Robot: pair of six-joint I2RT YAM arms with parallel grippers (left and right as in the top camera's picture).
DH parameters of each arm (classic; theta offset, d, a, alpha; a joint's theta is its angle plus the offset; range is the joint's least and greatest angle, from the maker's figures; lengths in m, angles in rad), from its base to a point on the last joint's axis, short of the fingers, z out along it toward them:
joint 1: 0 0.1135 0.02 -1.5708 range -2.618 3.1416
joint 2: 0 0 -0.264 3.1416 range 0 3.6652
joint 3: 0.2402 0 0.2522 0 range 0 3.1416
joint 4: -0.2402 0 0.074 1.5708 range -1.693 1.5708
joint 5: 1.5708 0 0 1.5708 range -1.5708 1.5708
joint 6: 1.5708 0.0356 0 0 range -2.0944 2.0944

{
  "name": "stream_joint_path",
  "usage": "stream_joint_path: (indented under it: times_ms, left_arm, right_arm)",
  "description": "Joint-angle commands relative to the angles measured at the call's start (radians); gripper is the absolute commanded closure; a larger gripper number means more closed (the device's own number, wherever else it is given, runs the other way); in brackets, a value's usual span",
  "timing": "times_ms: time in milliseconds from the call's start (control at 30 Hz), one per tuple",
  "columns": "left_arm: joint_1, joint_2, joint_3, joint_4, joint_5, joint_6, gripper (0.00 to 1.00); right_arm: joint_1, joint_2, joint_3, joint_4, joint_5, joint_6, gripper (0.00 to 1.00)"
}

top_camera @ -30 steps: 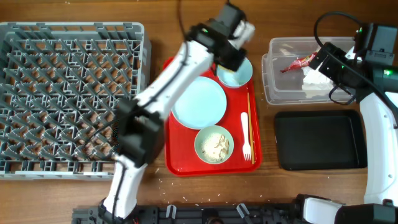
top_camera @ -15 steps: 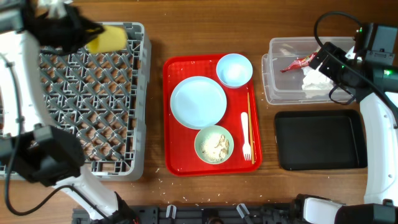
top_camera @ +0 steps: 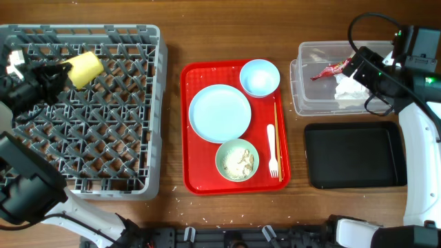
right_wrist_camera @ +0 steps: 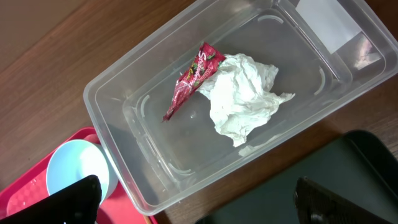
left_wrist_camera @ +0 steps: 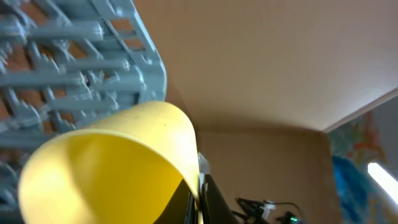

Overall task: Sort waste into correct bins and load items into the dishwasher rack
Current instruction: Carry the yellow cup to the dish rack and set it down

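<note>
Pinching yellow cup [left_wrist_camera: 106,162] by rim, L gripper [left_wrist_camera: 198,202] clamped tight, per L wrist cam. Overhead places cup over rack [top_camera: 103,138], top-left area. R gripper [right_wrist_camera: 199,202] spread wide, empty, above clear tub [right_wrist_camera: 124,81] w/ napkin [right_wrist_camera: 242,102], wrapper [right_wrist_camera: 193,78].

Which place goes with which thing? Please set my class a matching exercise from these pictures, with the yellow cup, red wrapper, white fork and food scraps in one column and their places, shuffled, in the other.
Things
1. yellow cup
2. red foil wrapper
3. white fork
4. food scraps

Places
A. in the pale bowl on the red tray
B. in the clear tub with the napkin
C. held by the left gripper at the grey rack
D. lying on the red tray next to the chopsticks

Pairs: 1-C, 2-B, 3-D, 4-A
</note>
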Motion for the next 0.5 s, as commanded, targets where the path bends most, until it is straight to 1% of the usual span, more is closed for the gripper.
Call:
stream_joint_path:
  times_ms: [0, 133, 233, 367, 467]
  left_arm:
    - [-0.012, 0.000, -0.009, 0.031, -0.146, -0.113, 0.96]
    - [-0.013, 0.000, -0.018, 0.043, -0.150, -0.116, 0.96]
    - [-0.035, 0.000, -0.046, 0.100, -0.152, -0.113, 0.96]
    - [-0.076, 0.002, -0.048, 0.113, -0.160, -0.113, 0.96]
    - [-0.065, 0.002, -0.048, 0.114, -0.191, -0.114, 0.96]
  right_arm:
    - [0.002, 0.004, 0.016, 0.003, 0.013, 0.011, 0.00]
    - [0.002, 0.004, 0.016, 0.003, 0.013, 0.012, 0.00]
    - [0.002, 0.004, 0.016, 0.003, 0.013, 0.012, 0.00]
    - [0.002, 0.004, 0.016, 0.003, 0.013, 0.012, 0.00]
    - [0.002, 0.004, 0.016, 0.003, 0.013, 0.012, 0.00]
